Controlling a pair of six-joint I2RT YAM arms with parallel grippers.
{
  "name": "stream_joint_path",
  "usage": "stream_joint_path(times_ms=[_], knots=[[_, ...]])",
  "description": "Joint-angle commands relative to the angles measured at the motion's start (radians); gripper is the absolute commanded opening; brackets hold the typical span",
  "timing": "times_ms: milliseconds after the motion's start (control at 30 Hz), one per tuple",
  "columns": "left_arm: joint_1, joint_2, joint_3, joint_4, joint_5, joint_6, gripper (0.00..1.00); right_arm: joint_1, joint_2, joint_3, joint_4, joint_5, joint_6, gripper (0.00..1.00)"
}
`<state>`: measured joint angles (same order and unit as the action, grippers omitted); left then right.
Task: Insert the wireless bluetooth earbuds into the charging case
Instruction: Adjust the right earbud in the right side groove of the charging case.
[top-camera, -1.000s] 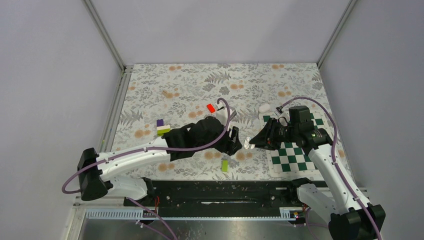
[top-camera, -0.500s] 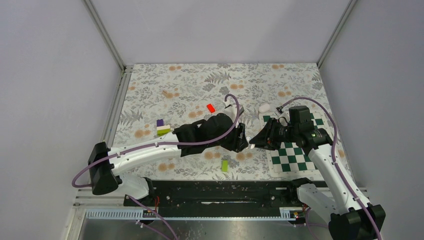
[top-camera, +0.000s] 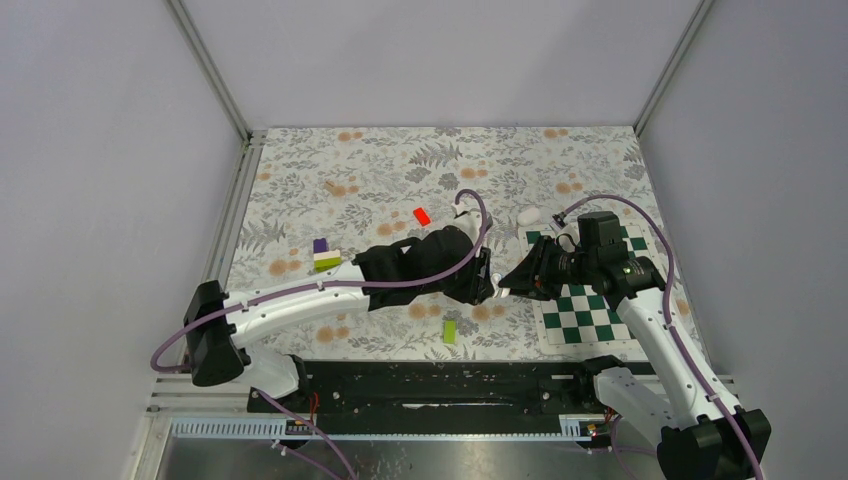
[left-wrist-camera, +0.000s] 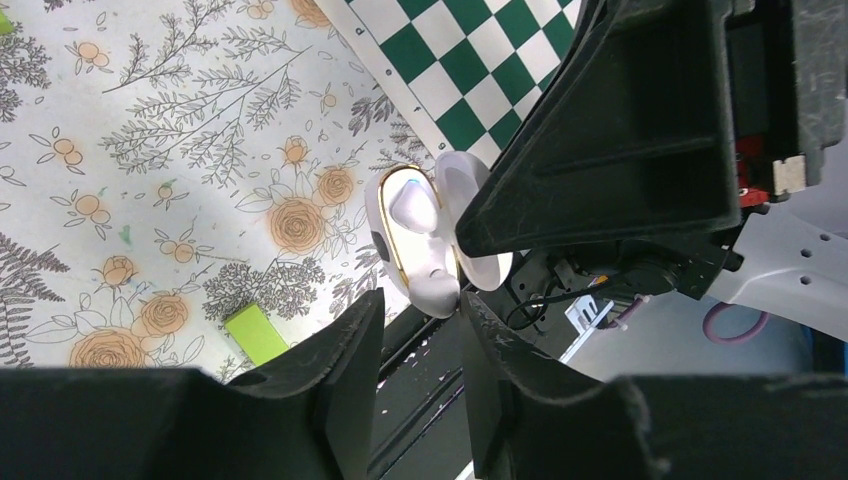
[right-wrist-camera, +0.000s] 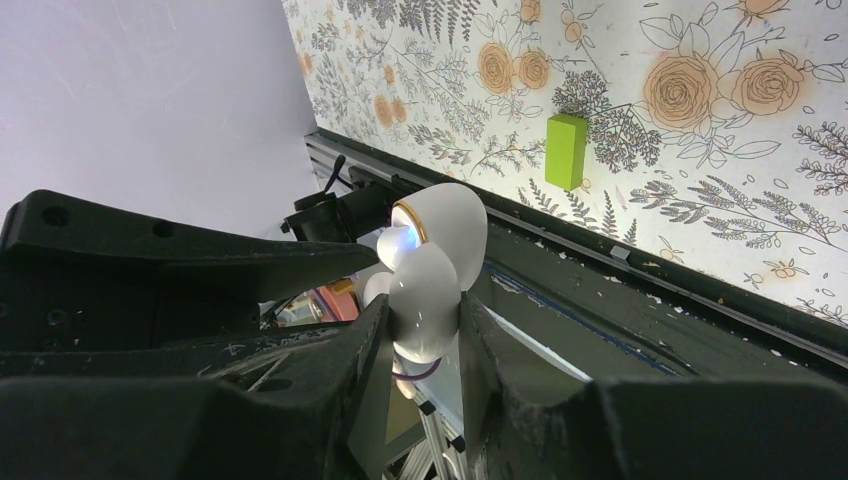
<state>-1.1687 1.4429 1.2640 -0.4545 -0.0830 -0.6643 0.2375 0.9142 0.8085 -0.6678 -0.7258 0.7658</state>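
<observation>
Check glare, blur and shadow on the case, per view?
Left wrist: charging case sharp, bluish glow inside, left pincer's fingers crushed to black. Right wrist: soft gloss highlights on the shell. Top external: even light, case tiny, no detail.

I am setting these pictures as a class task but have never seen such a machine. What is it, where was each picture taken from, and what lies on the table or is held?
It is a robot with a left arm and a right arm bolted side by side, each ending in a two-finger gripper. The wide picture comes from a fixed camera above and behind them; the other two come from cameras on the wrists, looking past their fingers. On the floral cloth lie a chequered mat, a red block, a lime-green block and a stack of blocks. The right gripper holds a white charging case with its lid open. The left gripper has its fingers apart by the case's end; whether they touch it is unclear.
</observation>
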Motion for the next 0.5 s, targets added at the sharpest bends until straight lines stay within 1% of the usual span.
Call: stream_joint_path(times_ms=[0,167,300,367,467], knots=[[-0.005,0.005,0.046,0.012,0.012,-0.009,0.34,0.006,-0.011,0.035,0.02,-0.012,0.007,0.0],[-0.005,0.012,0.048,0.014,0.015,-0.011,0.33,0.006,-0.011,0.037,0.02,-0.014,0.007,0.0],[-0.005,0.015,0.051,0.016,0.017,-0.008,0.3,0.006,-0.012,0.037,0.02,-0.014,0.007,0.0],[-0.005,0.02,0.055,0.014,0.027,-0.006,0.26,0.006,-0.012,0.037,0.02,-0.014,0.007,0.0],[-0.005,0.025,0.061,0.015,0.039,-0.006,0.25,0.006,-0.015,0.037,0.02,-0.014,0.007,0.0]])
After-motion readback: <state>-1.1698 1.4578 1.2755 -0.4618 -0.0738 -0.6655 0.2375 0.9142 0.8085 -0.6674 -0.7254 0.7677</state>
